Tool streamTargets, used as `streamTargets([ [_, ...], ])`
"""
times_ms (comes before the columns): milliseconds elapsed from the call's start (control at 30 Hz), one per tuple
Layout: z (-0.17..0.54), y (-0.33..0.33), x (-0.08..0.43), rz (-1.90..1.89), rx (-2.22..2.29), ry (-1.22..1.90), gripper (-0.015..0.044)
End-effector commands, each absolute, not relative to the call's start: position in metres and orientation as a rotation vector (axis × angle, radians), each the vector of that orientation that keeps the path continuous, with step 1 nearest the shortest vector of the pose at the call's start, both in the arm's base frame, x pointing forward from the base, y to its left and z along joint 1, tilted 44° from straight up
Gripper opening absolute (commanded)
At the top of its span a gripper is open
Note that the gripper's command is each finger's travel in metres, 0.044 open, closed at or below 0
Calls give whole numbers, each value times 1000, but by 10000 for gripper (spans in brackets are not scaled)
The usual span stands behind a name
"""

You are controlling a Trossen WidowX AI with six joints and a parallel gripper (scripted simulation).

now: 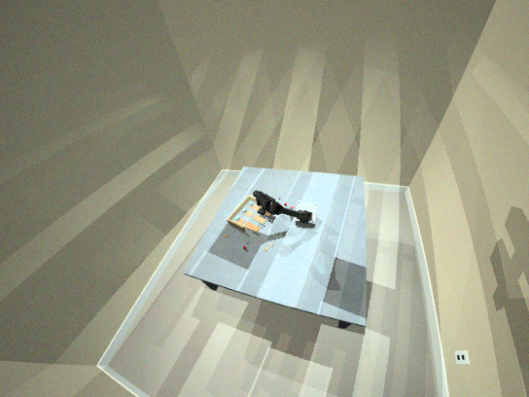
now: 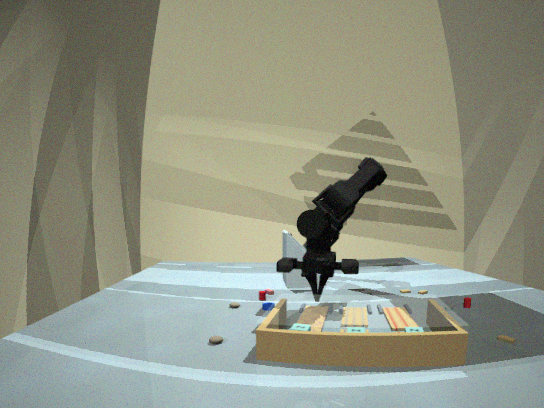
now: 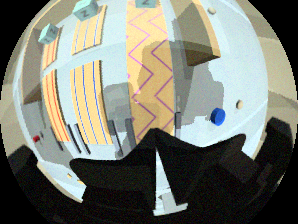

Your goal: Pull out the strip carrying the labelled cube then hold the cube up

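The zigzag strip (image 3: 150,75) (image 2: 314,316) runs unbroken as far as the wrist view shows, with a pale teal lettered cube (image 3: 146,3) (image 2: 300,327) at its far end. The blue-lined strip (image 3: 90,100) (image 2: 355,317) and the red-lined strip (image 3: 56,105) (image 2: 399,317) each show a gap between a near and a far piece. Their far pieces carry lettered cubes too, one in the middle (image 3: 86,9) (image 2: 355,330) and one at the side (image 3: 48,33) (image 2: 414,330). My gripper (image 3: 153,131) (image 2: 317,300) is shut and empty, above the near end of the zigzag strip. Contact is not visible.
A wooden tray (image 2: 360,348) (image 1: 238,224) walls in the strips' far part. Short grey rails (image 3: 178,122) flank the strips' near ends. A blue disc (image 3: 218,117) (image 2: 268,306) and pebbles (image 2: 216,340) lie beside the tray. A red cylinder (image 2: 467,302) stands opposite.
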State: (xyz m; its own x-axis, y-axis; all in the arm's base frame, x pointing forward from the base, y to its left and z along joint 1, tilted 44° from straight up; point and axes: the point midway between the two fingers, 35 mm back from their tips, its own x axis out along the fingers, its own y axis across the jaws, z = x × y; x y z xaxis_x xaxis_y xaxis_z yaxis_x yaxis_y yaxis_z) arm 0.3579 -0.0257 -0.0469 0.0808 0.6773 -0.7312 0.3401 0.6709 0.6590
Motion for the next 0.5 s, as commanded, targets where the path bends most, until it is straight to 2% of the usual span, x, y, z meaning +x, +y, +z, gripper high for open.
streamTargets([
  [0, -54, -21, 356, 307, 889, 1531, 0],
  [467, -64, -12, 356, 308, 890, 1531, 0],
])
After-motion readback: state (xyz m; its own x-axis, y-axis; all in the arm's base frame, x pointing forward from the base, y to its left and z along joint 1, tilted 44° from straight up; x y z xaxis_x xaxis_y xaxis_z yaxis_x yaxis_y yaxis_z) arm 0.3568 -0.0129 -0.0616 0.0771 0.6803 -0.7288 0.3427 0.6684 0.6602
